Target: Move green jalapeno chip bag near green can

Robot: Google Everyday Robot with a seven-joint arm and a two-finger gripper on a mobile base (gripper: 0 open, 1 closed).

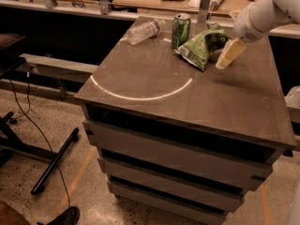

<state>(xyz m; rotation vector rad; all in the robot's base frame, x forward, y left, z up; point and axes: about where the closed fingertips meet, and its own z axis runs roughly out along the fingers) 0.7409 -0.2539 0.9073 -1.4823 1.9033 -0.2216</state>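
Toward the far edge of the cabinet top (197,102), at roughly twelve o'clock on its surface, the green can (181,30) is standing upright. The green jalapeno chip bag (199,48) is lying just beside it, at the can's four o'clock, with its near corner appearing to touch the can's base or sit barely apart from it. The bag is resting tilted and crumpled rather than flat, probably because its puffed foil is propping one edge up.

The gripper (228,54) is hovering at the bag's three o'clock, just off its far-side edge, with the white arm (260,14) reaching in from the two o'clock corner. That approach is leaving the can side open, so the arm is not risking a knock against the can. The gripper is open and is free of the bag.

A clear water bottle (144,31) is lying on its side at the can's nine o'clock, well out of the bag's way. A bright arc of light (140,96) is curving across the middle of the surface.

Judging by how things are lying, the bag is already near the can, so the task is looking close to finished; any further push is risking tipping the can.
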